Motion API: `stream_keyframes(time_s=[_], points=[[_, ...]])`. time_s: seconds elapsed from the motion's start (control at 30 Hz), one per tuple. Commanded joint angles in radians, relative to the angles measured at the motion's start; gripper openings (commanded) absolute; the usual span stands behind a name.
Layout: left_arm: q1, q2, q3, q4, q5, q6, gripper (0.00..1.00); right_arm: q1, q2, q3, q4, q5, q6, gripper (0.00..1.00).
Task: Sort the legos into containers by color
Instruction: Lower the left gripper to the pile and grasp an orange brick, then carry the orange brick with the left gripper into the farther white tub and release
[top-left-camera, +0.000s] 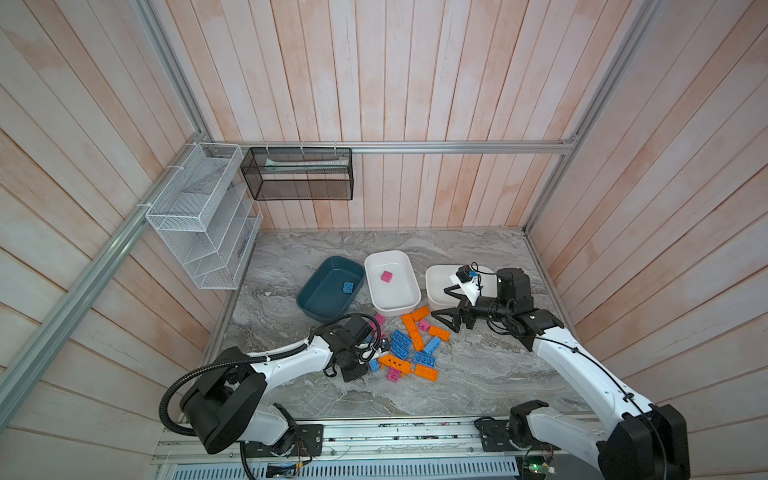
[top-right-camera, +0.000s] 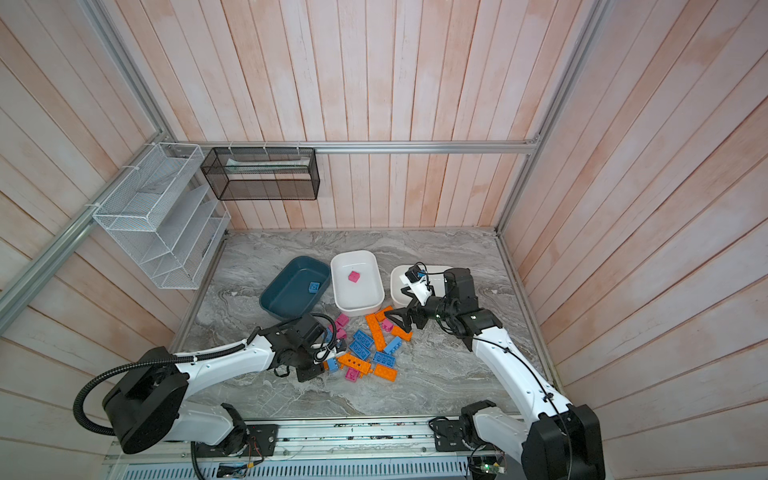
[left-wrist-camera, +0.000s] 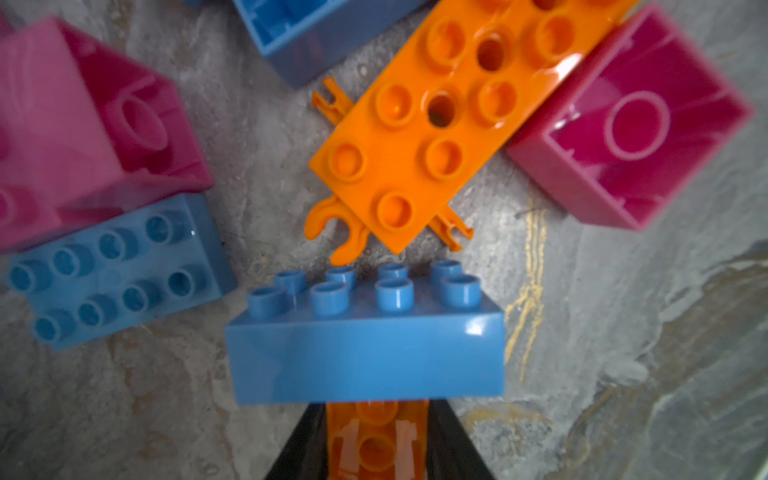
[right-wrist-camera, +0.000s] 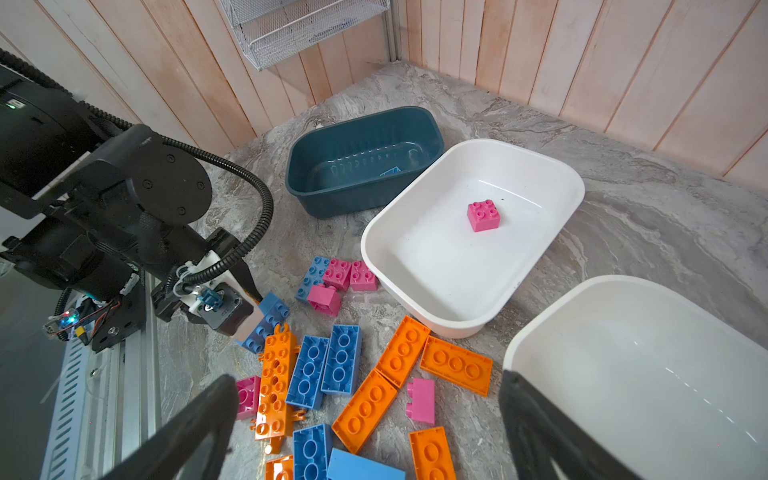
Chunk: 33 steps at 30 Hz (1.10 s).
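The marble tabletop (top-left-camera: 478, 374) fills the lower middle of both top views. At centre frame three tubs sit on it in a row. The teal tub (top-left-camera: 322, 297) is on the left and holds a lone blue piece (top-left-camera: 348, 287). The middle white tub (top-left-camera: 395, 297) holds a single pink cube (top-left-camera: 387, 276). The right white tub (right-wrist-camera: 623, 374) shows nothing inside where it can be seen. Just below the tubs in frame lie the loose legos (top-left-camera: 409, 345) — blue, orange and pink, bunched and touching.

The right gripper (top-left-camera: 440, 302) hangs over the pile's right edge beside the right white tub, jaws spread wide with nothing in them. The left gripper (left-wrist-camera: 376, 411) sits low at the pile's left edge. Its fingers stand a narrow gap apart, with something orange showing between them. A blue brick (left-wrist-camera: 365, 353) lies square across their tips and hides them, so I cannot tell whether anything is clamped.

That brick looks light, rigid and hollow, with glossy walls — likely slippery. The best hold seems to be on the flat long sides, pinched across the short width near mid-length. A grip on the studded top or a corner would probably let it twist out.
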Motion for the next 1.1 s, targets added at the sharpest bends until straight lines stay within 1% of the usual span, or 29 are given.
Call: stream_keyframes(time_s=[0.0,0.07,0.2,0.3,0.37,0.47,0.53,0.6,0.7,0.97,1.07], points=[[-0.004,0.005,0.014,-0.053,-0.002,0.003,0.29,0.000,-0.020,-0.013,-0.009,0.009,-0.010,0.98],[-0.003,-0.021,0.033,-0.092,0.004,-0.002,0.28,0.001,-0.025,-0.012,-0.014,0.015,-0.015,0.98],[-0.004,-0.084,0.087,-0.183,-0.012,-0.013,0.28,0.000,-0.030,-0.012,-0.007,0.020,-0.012,0.98],[0.003,-0.108,0.179,-0.276,-0.010,-0.029,0.29,-0.007,-0.034,-0.011,0.007,0.019,-0.004,0.98],[0.015,-0.113,0.245,-0.315,0.015,-0.055,0.29,-0.015,-0.035,-0.005,0.010,0.015,-0.001,0.98],[0.032,-0.120,0.325,-0.283,0.047,-0.092,0.29,-0.040,-0.035,0.015,-0.009,0.003,-0.001,0.98],[0.058,-0.101,0.385,-0.199,0.092,-0.129,0.29,-0.073,-0.035,0.032,-0.019,-0.016,0.004,0.98],[0.078,-0.046,0.442,-0.111,0.141,-0.178,0.29,-0.102,-0.038,0.047,-0.027,-0.028,0.007,0.98],[0.077,0.089,0.559,0.001,0.203,-0.262,0.28,-0.136,-0.039,0.067,-0.044,-0.030,0.006,0.98],[0.039,0.408,0.790,0.291,0.239,-0.442,0.28,-0.216,-0.083,0.076,-0.045,0.023,0.032,0.98],[0.020,0.527,0.889,0.346,0.200,-0.492,0.27,-0.233,-0.099,0.068,-0.047,0.037,0.038,0.98]])
